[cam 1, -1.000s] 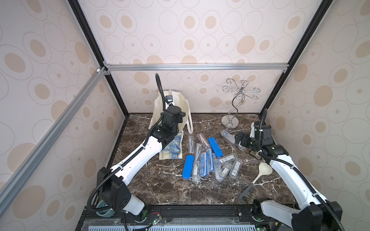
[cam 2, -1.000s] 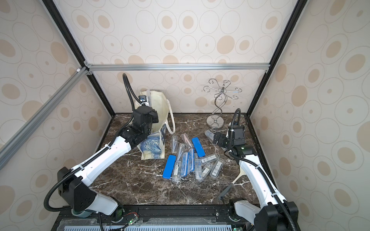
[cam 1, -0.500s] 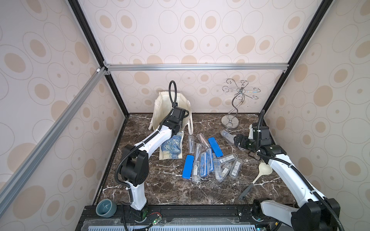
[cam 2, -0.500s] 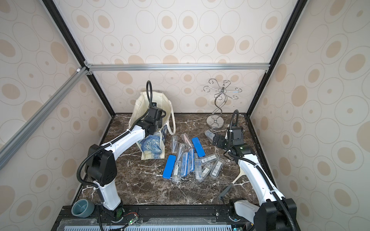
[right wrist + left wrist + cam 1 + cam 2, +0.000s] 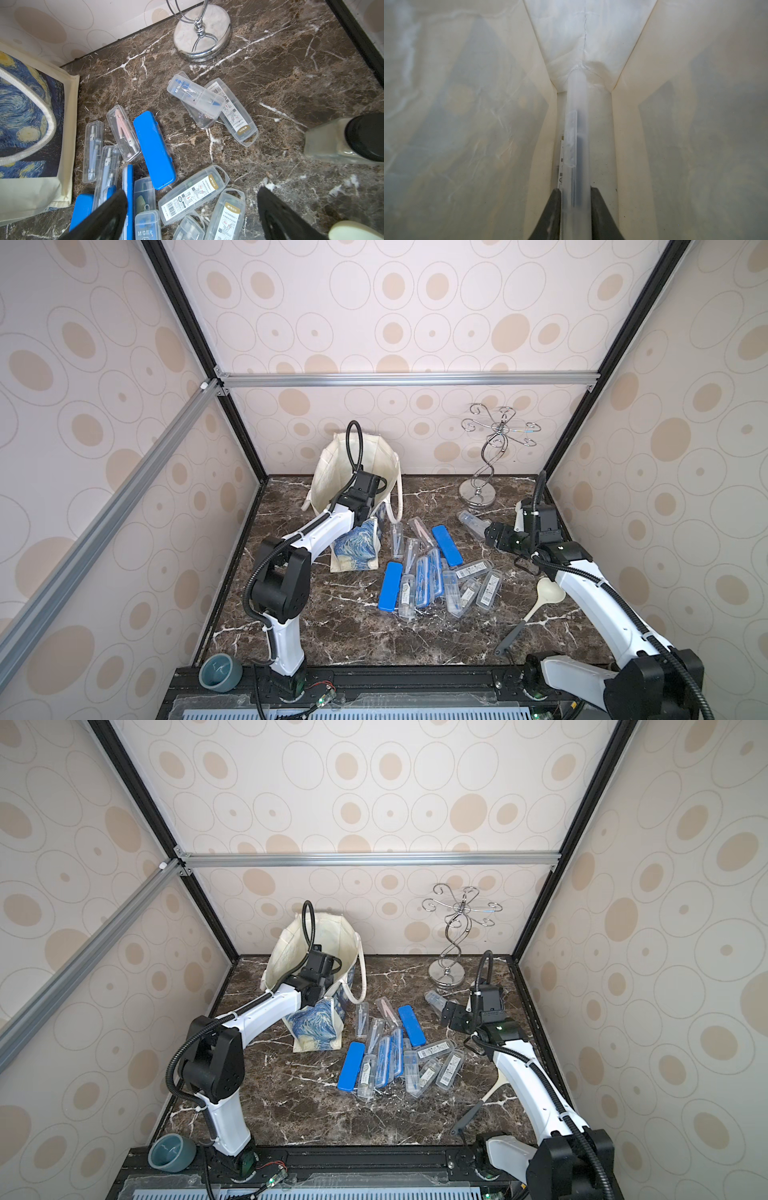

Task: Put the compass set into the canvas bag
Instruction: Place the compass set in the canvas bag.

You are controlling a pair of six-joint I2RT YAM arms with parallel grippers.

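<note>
Plunged into canvas bag (image 5: 329,477), left claw (image 5: 576,192) seemingly pinches compass set (image 5: 576,124) between fingertips (image 5: 552,207).

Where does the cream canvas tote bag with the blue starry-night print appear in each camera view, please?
Both top views: the cream canvas tote bag stands open at the back left of the marble table.
Left wrist: its cream inner walls fill the picture.
Right wrist: its printed face, cut off at the picture's edge.
Shared landmark: the chrome wire stand's base, absent only from the left wrist.
</note>
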